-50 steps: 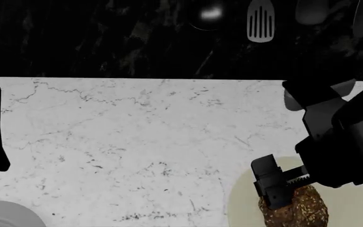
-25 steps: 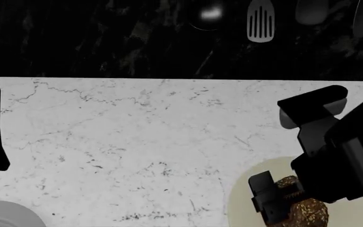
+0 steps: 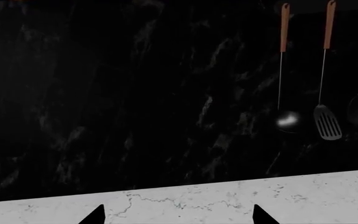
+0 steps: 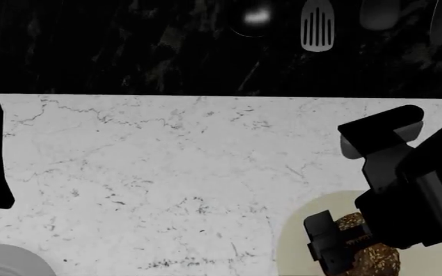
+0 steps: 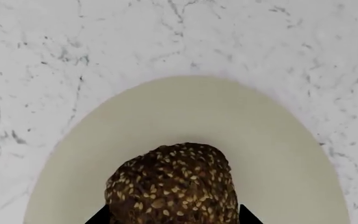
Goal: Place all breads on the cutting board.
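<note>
The right hand (image 4: 342,248) is down over the seeded roll (image 5: 174,184), which sits on the cream plate (image 5: 272,140) at the desk's (image 4: 167,172) near right edge. In the right wrist view the two fingertips flank the roll at its sides, but whether they press it or merely bracket it cannot be told. The left hand (image 3: 177,215) hangs apart from everything over bare marble, fingers spread, holding nothing. Neither the board nor the striped roll shows in any view. The likely risks: the roll is lumpy and rounded, so a shallow or off-centre pinch could let it squirt out and roll off the near desk edge; a low grip could also drag the plate along.
</note>
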